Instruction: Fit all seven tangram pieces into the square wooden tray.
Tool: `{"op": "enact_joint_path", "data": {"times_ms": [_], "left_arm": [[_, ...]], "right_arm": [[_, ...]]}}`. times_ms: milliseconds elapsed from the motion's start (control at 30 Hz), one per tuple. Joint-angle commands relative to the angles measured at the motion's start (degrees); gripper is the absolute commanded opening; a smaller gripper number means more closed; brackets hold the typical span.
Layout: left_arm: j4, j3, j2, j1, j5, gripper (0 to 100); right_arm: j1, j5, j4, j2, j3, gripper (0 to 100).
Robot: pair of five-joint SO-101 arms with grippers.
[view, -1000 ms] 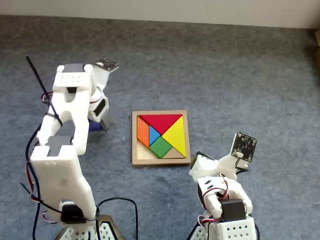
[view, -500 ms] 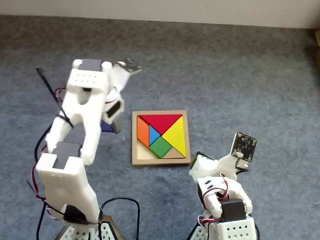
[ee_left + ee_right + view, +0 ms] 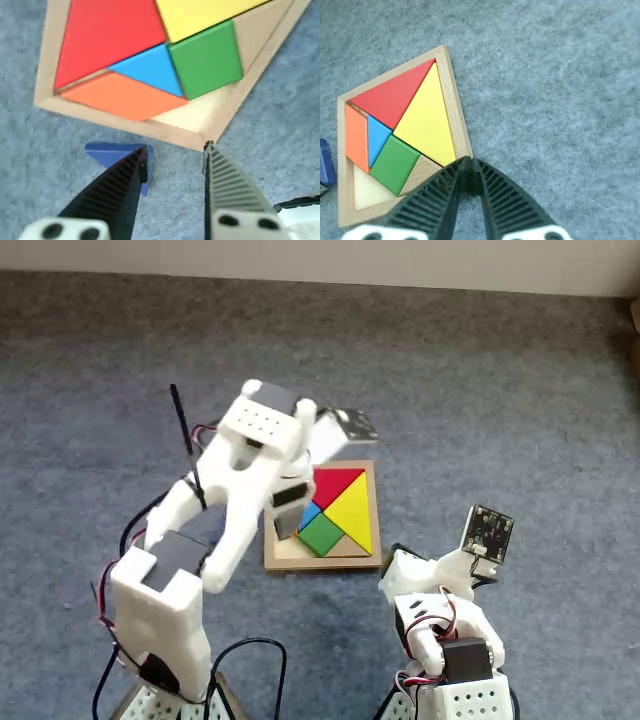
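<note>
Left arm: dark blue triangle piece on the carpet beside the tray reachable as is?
Probably yes. The dark blue triangular piece lies uncovered on the carpet just outside the square wooden tray, at one finger of the open left gripper; it's off-centre, so a small shift seems needed.

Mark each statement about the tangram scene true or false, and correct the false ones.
1. The green piece lies in the tray. True.
2. The dark blue piece lies in the tray. False: it lies on the carpet, outside the tray.
3. The right claw is shut. True.
4. The left claw grips the red piece. False: it is open, and the red piece lies in the tray.
5. The tray is full. False: one corner is bare.
</note>
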Motion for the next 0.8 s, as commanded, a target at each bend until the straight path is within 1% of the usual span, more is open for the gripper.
{"op": "enact_joint_path", "data": {"times_ms": [0,133,300,467,600,667,767], "left_arm": [[0.35,-0.13,-3.38,3.91,-3.52,18],[0.35,-0.31,-3.38,5.23,-3.87,18],[-0.97,-0.48,-3.47,4.53,-3.60,18],[-2.11,-0.84,-3.56,-3.38,1.32,19],[-2.37,0.22,-4.44,-11.21,1.85,20],[-2.55,1.71,-5.76,-14.37,1.93,22],[-5.01,5.49,-9.01,-18.07,4.22,25]], "right_arm": [[0.75,0.62,-0.92,-0.84,5.93,0.5],[0.75,0.62,-0.92,-0.84,5.93,0.5],[0.75,0.62,-0.92,-0.84,5.93,0.5],[0.75,0.62,-0.92,-0.84,5.93,0.5],[0.75,0.62,-0.92,-0.84,5.93,0.5],[0.75,0.62,-0.92,-0.84,5.93,0.5],[0.75,0.62,-0.92,-0.84,5.93,0.5]]}}
